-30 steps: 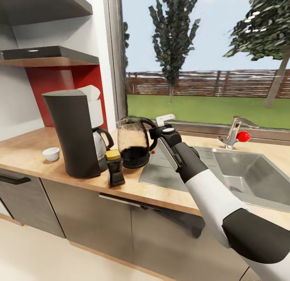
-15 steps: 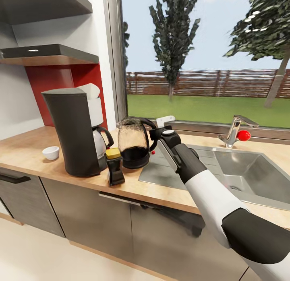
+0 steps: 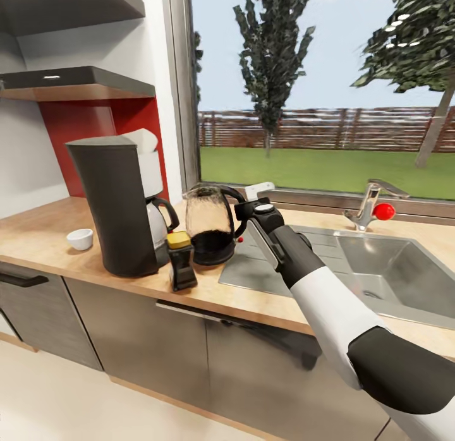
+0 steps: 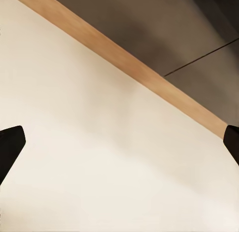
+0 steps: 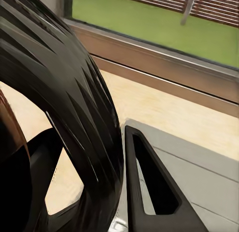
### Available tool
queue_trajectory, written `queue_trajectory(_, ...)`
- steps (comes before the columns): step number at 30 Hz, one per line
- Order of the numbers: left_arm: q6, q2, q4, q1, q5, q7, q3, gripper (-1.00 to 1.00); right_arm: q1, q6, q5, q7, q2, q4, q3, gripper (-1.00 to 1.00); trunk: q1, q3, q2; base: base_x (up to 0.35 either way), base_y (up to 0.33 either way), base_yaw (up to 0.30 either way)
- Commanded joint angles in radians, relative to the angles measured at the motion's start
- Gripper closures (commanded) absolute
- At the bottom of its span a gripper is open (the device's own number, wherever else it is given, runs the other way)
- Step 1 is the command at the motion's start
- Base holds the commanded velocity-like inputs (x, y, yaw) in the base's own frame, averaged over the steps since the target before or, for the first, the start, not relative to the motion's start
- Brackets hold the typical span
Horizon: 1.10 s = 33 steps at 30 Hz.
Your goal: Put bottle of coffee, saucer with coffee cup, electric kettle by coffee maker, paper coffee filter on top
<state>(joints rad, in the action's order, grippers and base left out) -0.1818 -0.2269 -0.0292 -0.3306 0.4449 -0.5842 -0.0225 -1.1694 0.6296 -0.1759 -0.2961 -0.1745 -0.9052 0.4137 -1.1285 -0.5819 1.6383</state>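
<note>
Black right pincer clenched on electric kettle handle; left pincer released.

Beside our coffee maker: electric kettle held by right gripper, bottle of coffee, coffee cup.

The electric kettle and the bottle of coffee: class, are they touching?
Cannot tell. In the head view the bottle of coffee overlaps the electric kettle base, standing in front of it; no gap or contact shows plainly.
</note>
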Motion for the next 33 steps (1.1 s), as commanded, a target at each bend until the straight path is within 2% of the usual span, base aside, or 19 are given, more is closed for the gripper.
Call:
queue_trajectory(1,-0.004,0.0,0.001,-0.001,-0.002,-0.003,-0.002,-1.0,-0.001,0.003,-0.007,-0.01,0.0,-0.001,0.002,1.0,0.0,-0.001,0.001,0.0,0.134,0.0)
queue_trajectory(7,-0.004,0.0,0.001,-0.001,-0.002,-0.003,-0.002,-1.0,-0.001,0.002,-0.007,-0.009,0.0,-0.001,0.002,1.0,0.0,-0.001,0.001,0.0,0.113,0.0)
queue_trajectory(33,-0.004,0.0,0.001,-0.001,-0.002,-0.003,-0.002,-1.0,-0.001,0.002,-0.008,-0.009,0.0,-0.001,0.0,1.0,0.0,-0.012,0.001,0.0,0.003,0.0)
